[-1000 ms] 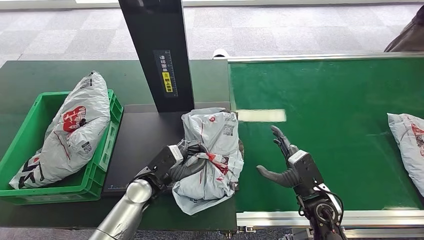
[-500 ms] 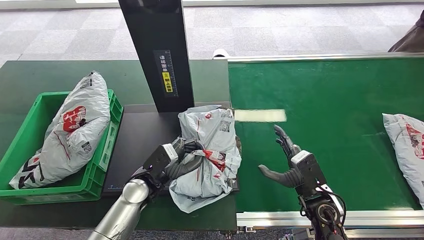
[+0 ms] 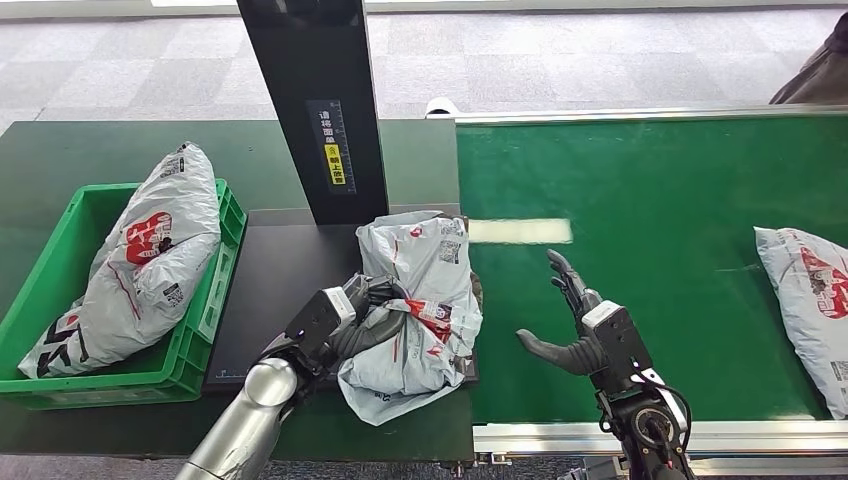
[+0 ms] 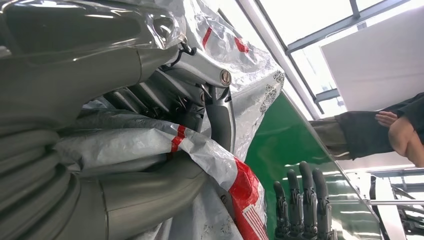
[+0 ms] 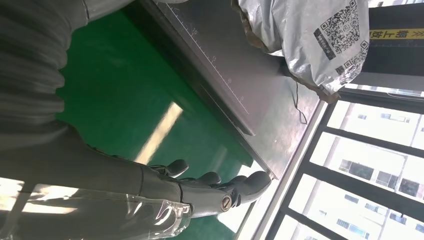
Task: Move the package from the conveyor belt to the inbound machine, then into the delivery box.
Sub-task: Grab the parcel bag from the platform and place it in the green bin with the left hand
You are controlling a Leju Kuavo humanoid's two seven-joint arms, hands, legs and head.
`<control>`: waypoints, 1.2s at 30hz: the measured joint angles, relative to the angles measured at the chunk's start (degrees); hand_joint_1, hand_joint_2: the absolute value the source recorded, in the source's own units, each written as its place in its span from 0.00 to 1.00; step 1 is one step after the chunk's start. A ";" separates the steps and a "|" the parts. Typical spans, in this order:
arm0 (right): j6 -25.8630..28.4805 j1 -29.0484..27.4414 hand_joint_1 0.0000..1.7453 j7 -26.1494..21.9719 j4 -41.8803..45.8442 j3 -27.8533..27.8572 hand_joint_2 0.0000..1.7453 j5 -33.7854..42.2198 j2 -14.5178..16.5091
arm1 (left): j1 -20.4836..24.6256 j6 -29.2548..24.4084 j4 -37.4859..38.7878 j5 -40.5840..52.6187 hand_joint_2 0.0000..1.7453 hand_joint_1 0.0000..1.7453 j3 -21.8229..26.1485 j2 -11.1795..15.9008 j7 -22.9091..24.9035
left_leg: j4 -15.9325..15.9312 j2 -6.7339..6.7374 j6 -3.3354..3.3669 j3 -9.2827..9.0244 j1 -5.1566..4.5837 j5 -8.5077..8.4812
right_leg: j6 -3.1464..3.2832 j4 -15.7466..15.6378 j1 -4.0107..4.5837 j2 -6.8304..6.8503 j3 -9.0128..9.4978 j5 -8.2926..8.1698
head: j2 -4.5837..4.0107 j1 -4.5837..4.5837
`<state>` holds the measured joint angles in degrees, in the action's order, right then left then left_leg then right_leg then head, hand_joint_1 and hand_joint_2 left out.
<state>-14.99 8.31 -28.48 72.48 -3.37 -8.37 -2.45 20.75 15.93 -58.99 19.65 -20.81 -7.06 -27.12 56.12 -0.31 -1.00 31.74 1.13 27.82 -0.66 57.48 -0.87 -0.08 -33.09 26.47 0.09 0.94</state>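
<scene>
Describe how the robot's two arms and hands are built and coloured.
Left arm is a smooth silver tube ending in a black boxy wrist; left hand has dark grey fingers. Right hand matches, with a silver-topped black wrist block and black cables looping below. Wrist views show grey ribbed covers.

**Hands: left gripping, right free**

Left hand (image 3: 345, 322) at end of silver arm, fingers (image 4: 220, 117) clenched into the package (image 3: 415, 300). Right hand (image 3: 578, 325) hovers apart, holding nothing, fingers (image 5: 210, 181) straight and spread, thumb out sideways.
</scene>
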 joint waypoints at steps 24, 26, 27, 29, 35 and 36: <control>-5.86 -1.00 0.00 -0.02 0.15 2.07 1.00 11.35 -0.32 | -9.28 -12.95 -24.58 -0.64 1.00 1.00 12.14 6.57 -4.32 | -0.09 0.37 -0.09 0.03 0.07 0.07 | 0.06 0.03 0.09 -0.31 -0.19 0.07 | 0.00 0.03; -5.99 -0.84 0.00 -0.02 0.15 2.18 1.00 11.43 -0.32 | -10.97 -11.23 -28.49 0.70 1.00 1.00 14.21 6.74 -4.80 | -0.10 0.30 -0.10 0.06 0.07 0.07 | 0.08 0.03 0.10 -0.21 -0.16 0.10 | 0.00 0.01; -6.01 -0.78 0.00 -0.02 0.15 2.19 1.00 11.45 -0.28 | -11.59 -11.09 -29.85 1.09 1.00 1.00 14.89 6.74 -5.05 | -0.11 0.31 -0.10 0.07 0.06 0.07 | 0.08 0.03 0.09 -0.21 -0.15 0.11 | 0.00 0.00; -6.01 -0.74 0.00 -0.02 0.15 2.20 1.00 11.45 -0.22 | -12.45 -11.13 -31.93 1.42 1.00 1.00 15.97 6.77 -5.36 | -0.10 0.31 -0.09 0.06 0.05 0.07 | 0.07 0.03 0.06 -0.21 -0.14 0.10 | 0.00 0.00; -6.01 -0.64 0.00 -0.02 0.15 2.21 1.00 11.43 -0.17 | -13.66 -11.44 -34.83 1.64 1.00 1.00 17.57 6.82 -5.90 | -0.09 0.29 -0.09 0.04 0.03 0.07 | 0.06 0.03 0.04 -0.21 -0.12 0.09 | 0.00 0.01; -6.01 -0.64 0.00 -0.02 0.15 2.21 1.00 11.41 -0.17 | -13.75 -11.52 -35.06 1.54 1.00 1.00 17.69 6.82 -5.94 | -0.09 0.29 -0.09 0.04 0.03 0.07 | 0.07 0.03 0.04 -0.21 -0.12 0.09 | 0.00 0.01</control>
<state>-21.00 7.68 -28.50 72.63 -1.16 3.04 -2.62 7.00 4.41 -94.06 21.19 -3.11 -0.24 -33.07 56.03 -0.02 -1.09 31.78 1.15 27.89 -0.60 57.51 -0.84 -0.28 -33.20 26.55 0.09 0.95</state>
